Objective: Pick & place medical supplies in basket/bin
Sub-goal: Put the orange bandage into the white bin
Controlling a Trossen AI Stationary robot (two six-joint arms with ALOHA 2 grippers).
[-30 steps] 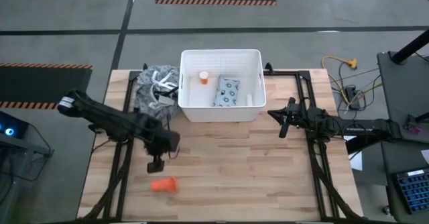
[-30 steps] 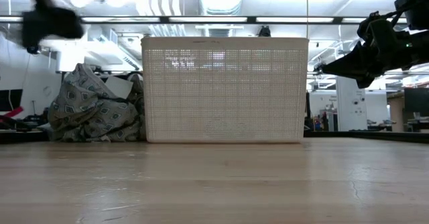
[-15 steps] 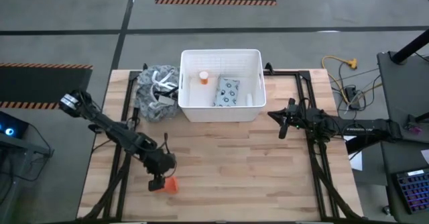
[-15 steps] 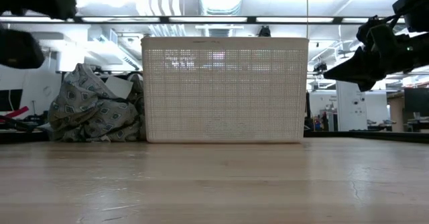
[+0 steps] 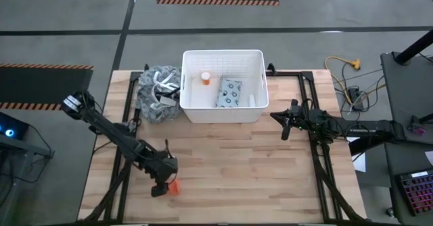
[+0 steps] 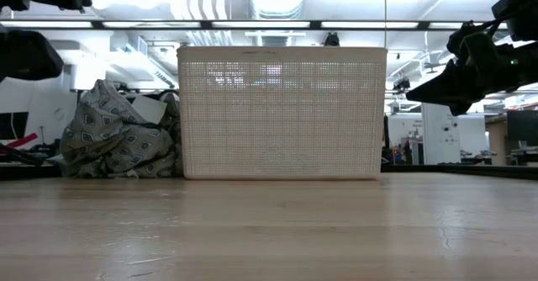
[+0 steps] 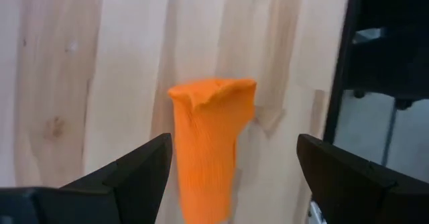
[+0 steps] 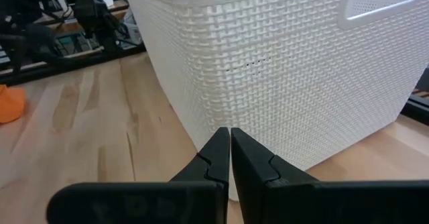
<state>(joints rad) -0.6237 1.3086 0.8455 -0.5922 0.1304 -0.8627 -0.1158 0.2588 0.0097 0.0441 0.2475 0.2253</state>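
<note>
pincer spread — left pincer (image 7: 231,177) straddles the orange piece (image 7: 209,143) on the table (image 5: 270,178); centre it, lower, pinch gently — right pincer (image 8: 230,158) pressed together by the basket (image 8: 281,70).

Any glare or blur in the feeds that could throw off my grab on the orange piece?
Left wrist view: the orange piece is sharp at its far end and soft nearest the lens, between the open fingers of the left gripper. Low view: bright ceiling lights wash out the top and backlight the basket. High view: even light, no glare.
</note>
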